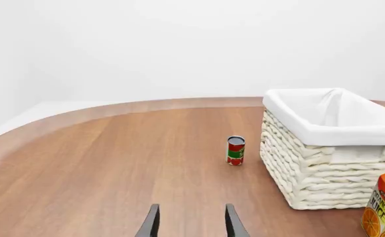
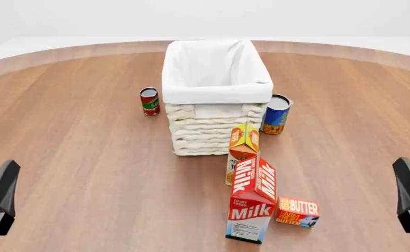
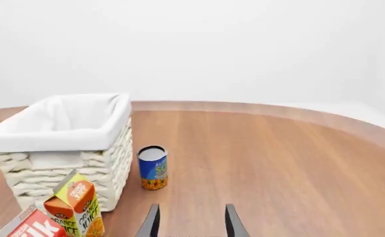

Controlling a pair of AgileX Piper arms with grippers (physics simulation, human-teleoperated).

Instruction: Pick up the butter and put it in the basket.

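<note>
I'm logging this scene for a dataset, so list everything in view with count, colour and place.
basket: 1, cream wicker, white liner, table centre
butter: 1, red-orange box, right of milk carton, near edge
milk carton: 1, red and white, in front of juice
juice carton: 1, orange, at basket's near side
red can: 1, left of basket
blue can: 1, right of basket
table: 1, brown wood
left tool: open, empty
right tool: open, empty

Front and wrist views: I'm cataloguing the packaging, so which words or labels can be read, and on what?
"BUTTER": butter, white letters on its side.
"Milk": milk carton, on its front and on both roof panels.
"ORANGE JUICE": juice carton.
"SO", cut off: blue can.
Red-and-green can: label too small to read.
Milk carton's fine print: unreadable.
</note>
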